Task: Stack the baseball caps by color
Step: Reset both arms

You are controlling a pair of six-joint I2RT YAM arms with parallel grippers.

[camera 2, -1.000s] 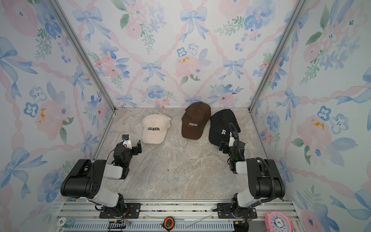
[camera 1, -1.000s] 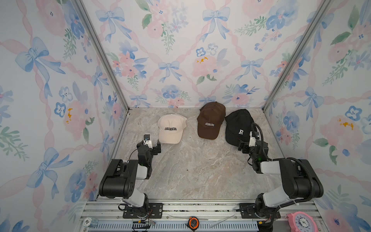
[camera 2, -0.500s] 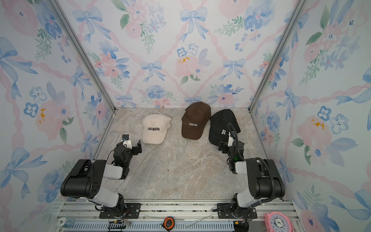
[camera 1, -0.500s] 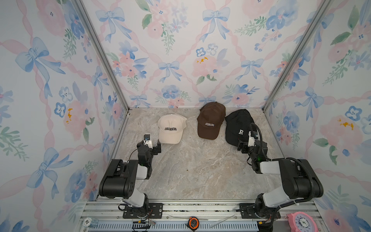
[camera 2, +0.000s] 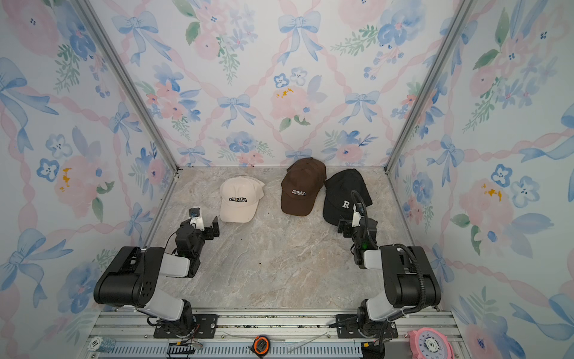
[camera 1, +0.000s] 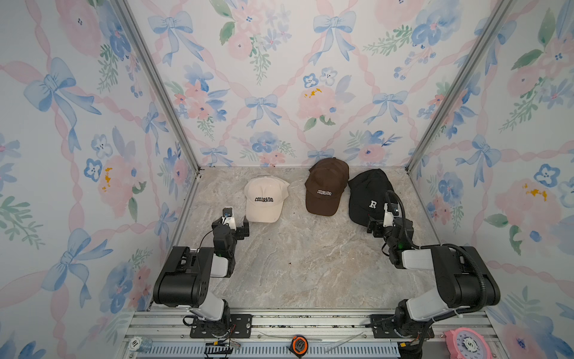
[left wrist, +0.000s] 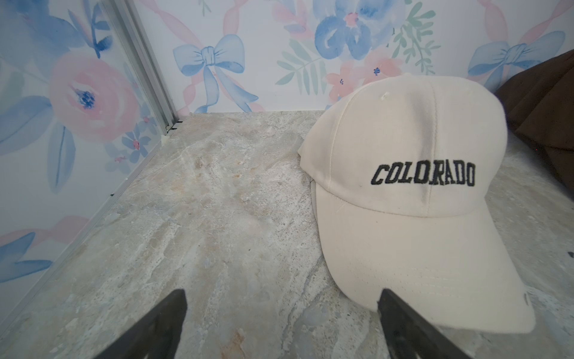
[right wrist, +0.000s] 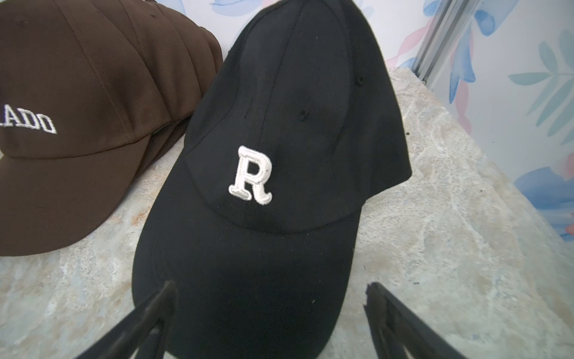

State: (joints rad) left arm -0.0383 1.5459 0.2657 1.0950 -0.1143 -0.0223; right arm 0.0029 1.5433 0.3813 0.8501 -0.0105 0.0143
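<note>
Surface (camera 1: 310, 264): you have a marbled slab with three piles of baseball caps at its far end, all beyond both claws.
Brown pile (camera 1: 324, 189): it sits between the other two, ahead of your right claw and off to its left side; several crowns nest under the top one, so it is the bulkiest and probably the springiest.
Black pile (right wrist: 279, 161): it lies directly ahead of your right claw, its brim reaching in between the spread jaws; its crown edge touches the brown pile.
Cream pile (left wrist: 410, 186): it lies ahead of your left claw, toward that claw's right jaw, with the brim tip just beside it.
Left claw (left wrist: 282, 326): spread wide, holding nothing, low over bare surface.
Right claw (right wrist: 270, 320): spread wide, holding nothing, straddling the black brim without pinching it.
Handling: you should expect light, soft cloth whose crowns collapse under a pinch, so the stiff brim edge is likely your firmest hold.
Progress: the colours look already sorted into piles.
</note>
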